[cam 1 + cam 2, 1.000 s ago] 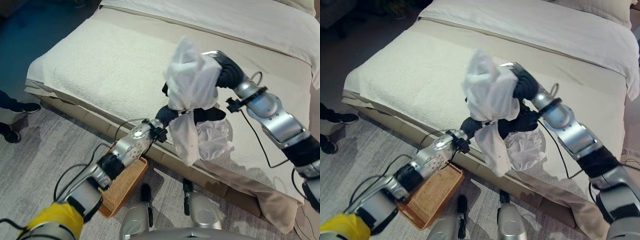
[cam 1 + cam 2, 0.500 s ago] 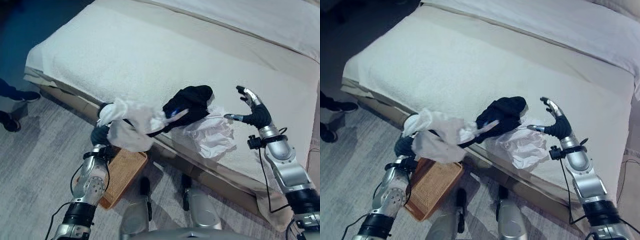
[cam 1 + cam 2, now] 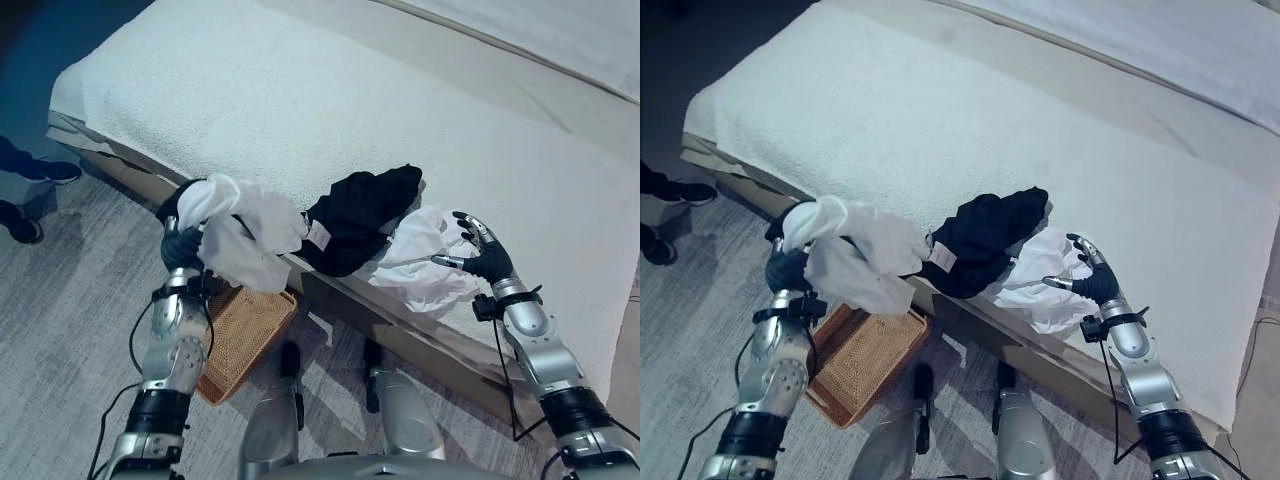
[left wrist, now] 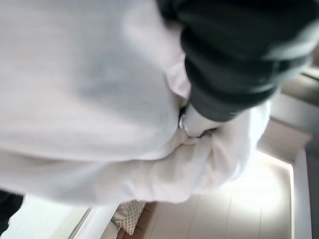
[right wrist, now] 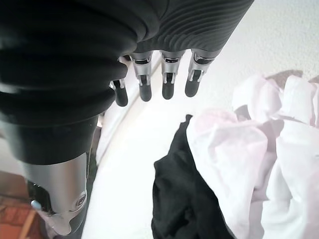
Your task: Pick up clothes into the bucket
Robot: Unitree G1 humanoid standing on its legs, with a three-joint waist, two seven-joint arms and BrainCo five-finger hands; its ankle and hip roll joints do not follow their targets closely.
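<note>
The left hand [image 3: 183, 245] is raised at about 9 o'clock in the head views, its fingers closed on a bunched white cloth garment [image 3: 243, 238] that drapes over it, above the woven tan wicker basket [image 3: 243, 338] standing on the grey carpeted floor [image 3: 70, 330] beside the bed [image 3: 300, 110]. A black cloth garment [image 3: 362, 212] lies at the cream bed's near edge, touching a crumpled white garment [image 3: 425, 262] at its 4 o'clock. The right hand [image 3: 482, 258] hovers just beside that crumpled piece, fingers spread and holding nothing. A person's dark shoes [image 3: 50, 172] stand at 10 o'clock.
</note>
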